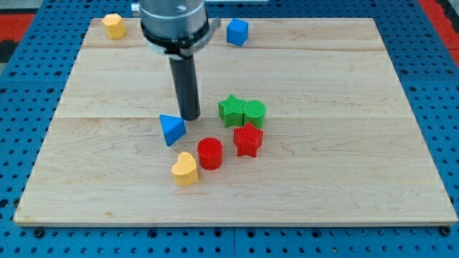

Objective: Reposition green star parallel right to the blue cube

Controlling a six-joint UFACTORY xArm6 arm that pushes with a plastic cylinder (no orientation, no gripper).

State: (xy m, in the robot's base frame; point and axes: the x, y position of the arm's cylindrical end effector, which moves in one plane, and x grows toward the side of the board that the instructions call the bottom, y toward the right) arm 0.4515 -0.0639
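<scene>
The green star (231, 110) lies near the board's middle, touching a green cylinder (254, 112) on its right. The blue cube (237, 31) sits at the view's top, right of centre. My tip (190, 116) rests on the board left of the green star, with a gap between them, and just above and right of a blue triangular block (171, 130).
A red star (248, 140) sits below the green pair, a red cylinder (210, 153) to its left, and a yellow heart (185, 169) below that. A yellow block (113, 25) sits at the top left corner of the wooden board (344, 143).
</scene>
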